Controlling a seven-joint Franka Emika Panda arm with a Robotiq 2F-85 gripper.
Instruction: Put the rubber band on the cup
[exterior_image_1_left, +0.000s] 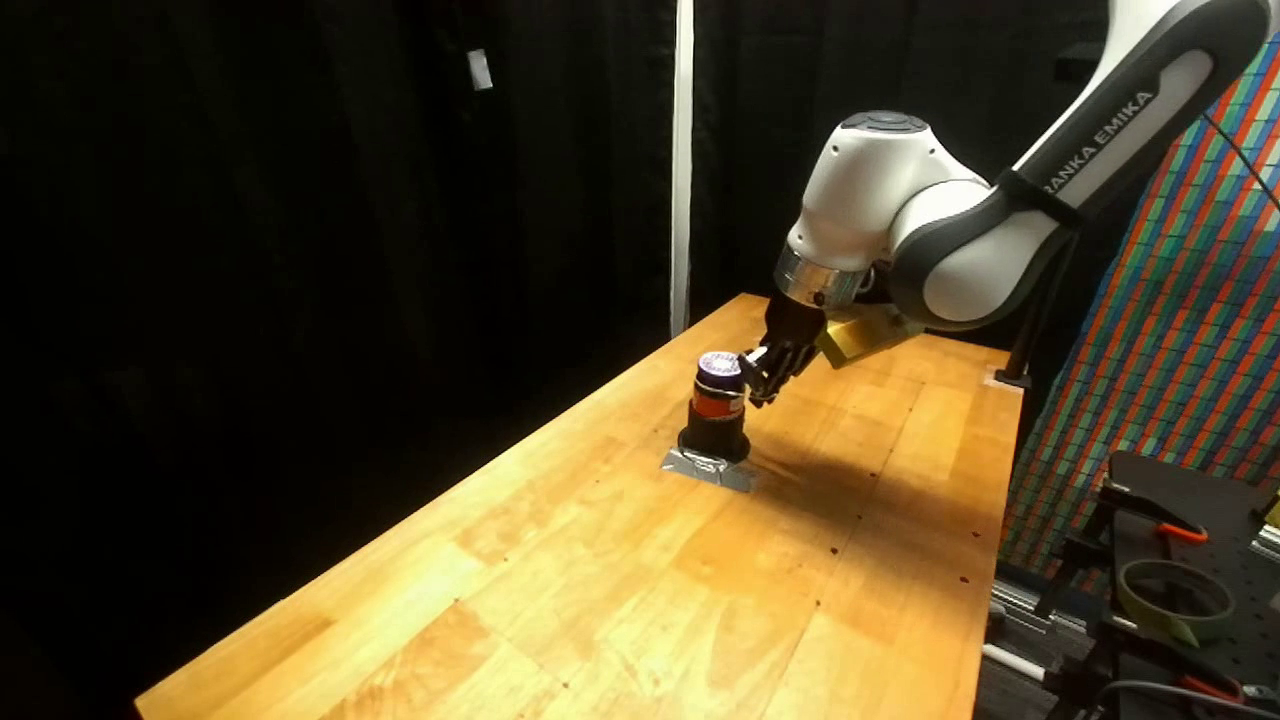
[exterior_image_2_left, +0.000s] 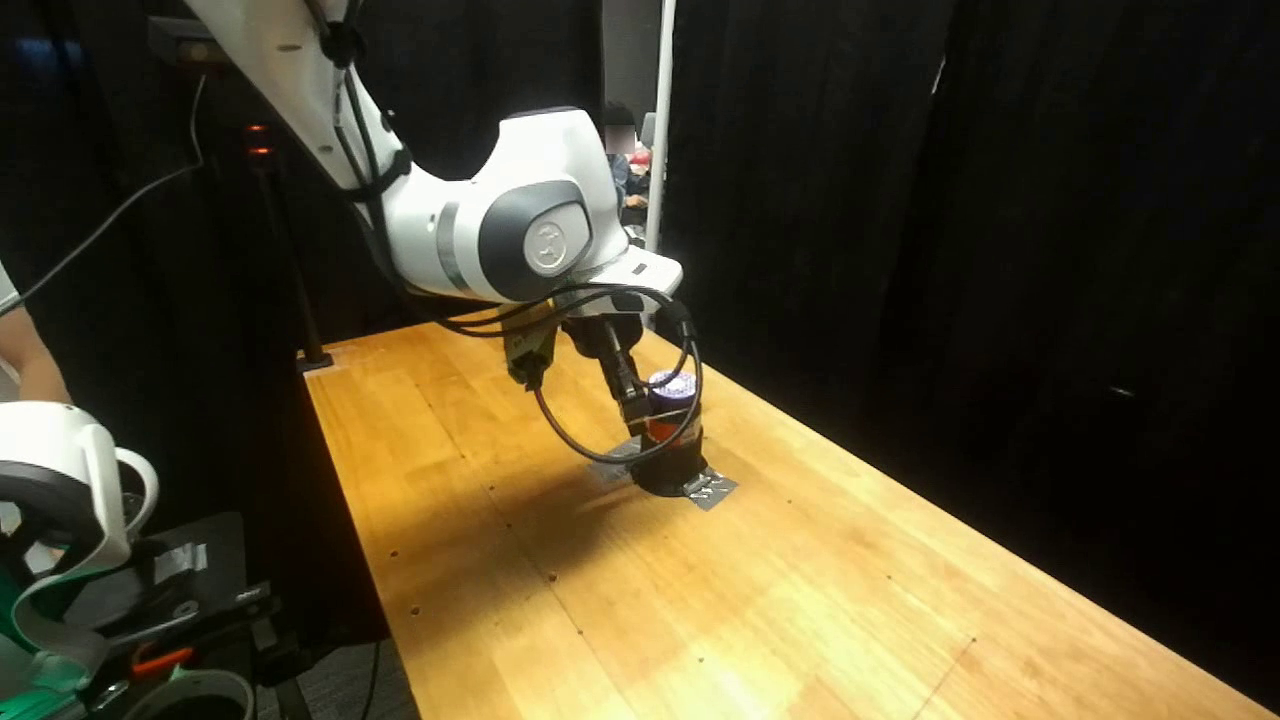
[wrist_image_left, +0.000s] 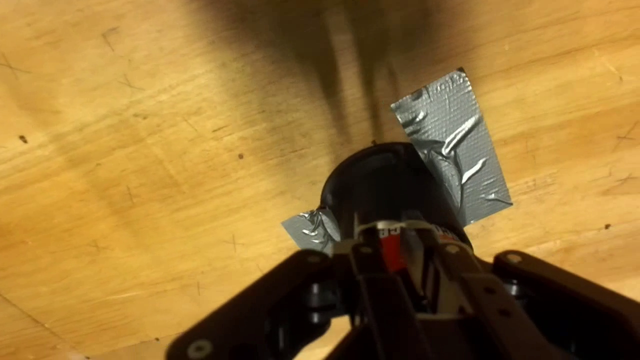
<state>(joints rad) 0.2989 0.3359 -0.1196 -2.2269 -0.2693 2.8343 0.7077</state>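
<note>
What looks like the rubber band (wrist_image_left: 386, 225), thin and pale, crosses the tips of the hand (wrist_image_left: 407, 245) beside the orange middle of an upright dark cup (exterior_image_1_left: 718, 406); whether it circles the cup is unclear. It is likely light, soft and springy, best held stretched from inside. The fingers stand slightly apart, seemingly carrying only the band. Grey tape (wrist_image_left: 462, 145) joins cup and counter (exterior_image_1_left: 600, 600).

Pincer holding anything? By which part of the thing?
Apparently the band, by the stretch at the tip of the pincer in wrist view; a gap shows between its jaws, so likely looped over, not pinched. The cup isn't gripped.
</note>
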